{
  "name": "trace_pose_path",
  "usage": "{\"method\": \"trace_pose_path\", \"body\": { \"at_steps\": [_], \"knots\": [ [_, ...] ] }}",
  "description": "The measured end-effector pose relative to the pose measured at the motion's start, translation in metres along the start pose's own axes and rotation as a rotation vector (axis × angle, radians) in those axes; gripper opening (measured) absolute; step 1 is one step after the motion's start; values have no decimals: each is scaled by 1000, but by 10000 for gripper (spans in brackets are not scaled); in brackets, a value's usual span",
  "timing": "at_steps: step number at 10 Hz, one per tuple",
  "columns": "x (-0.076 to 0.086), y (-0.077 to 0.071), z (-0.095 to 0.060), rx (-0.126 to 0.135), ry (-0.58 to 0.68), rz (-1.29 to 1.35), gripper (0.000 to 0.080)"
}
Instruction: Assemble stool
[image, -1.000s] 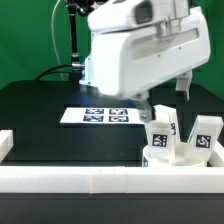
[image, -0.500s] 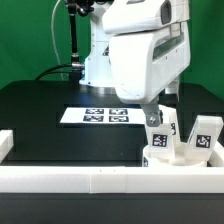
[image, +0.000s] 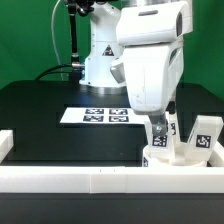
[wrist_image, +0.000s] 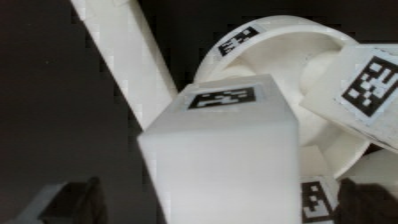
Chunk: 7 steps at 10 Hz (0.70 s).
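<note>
Since a second earlier the arm (image: 150, 60) had come down over the stool parts, while the parts themselves lay unmoved. The seat (image: 172, 157) rested against the front rail (image: 100, 181), at the exterior view's right, with the tagged legs (image: 207, 136) standing on it. The gripper (image: 160, 128) hung just above one leg (wrist_image: 222, 150), jaws spread wide and holding nothing. Descending off-centre, a fingertip (wrist_image: 63, 205) could have struck the leg's top and toppled it, or nudged a neighbour out of place.
</note>
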<state>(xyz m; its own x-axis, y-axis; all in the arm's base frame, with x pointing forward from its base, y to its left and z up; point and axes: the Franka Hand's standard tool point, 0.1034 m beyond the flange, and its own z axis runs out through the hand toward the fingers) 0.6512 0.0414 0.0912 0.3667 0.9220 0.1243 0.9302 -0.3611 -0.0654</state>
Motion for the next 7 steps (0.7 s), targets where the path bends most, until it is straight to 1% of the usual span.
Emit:
{"method": "trace_pose_path", "body": {
  "at_steps": [1, 2, 3, 4, 5, 7],
  "knots": [
    [2, -1, 0, 1, 0, 2, 648],
    [3, -2, 1, 2, 1, 0, 538],
    [2, -2, 2, 3, 0, 1, 403],
    [2, -2, 1, 3, 1, 0, 403],
    [2, -2, 1, 4, 0, 0, 340],
    [2, -2, 1, 4, 1, 8, 340]
  ]
}}
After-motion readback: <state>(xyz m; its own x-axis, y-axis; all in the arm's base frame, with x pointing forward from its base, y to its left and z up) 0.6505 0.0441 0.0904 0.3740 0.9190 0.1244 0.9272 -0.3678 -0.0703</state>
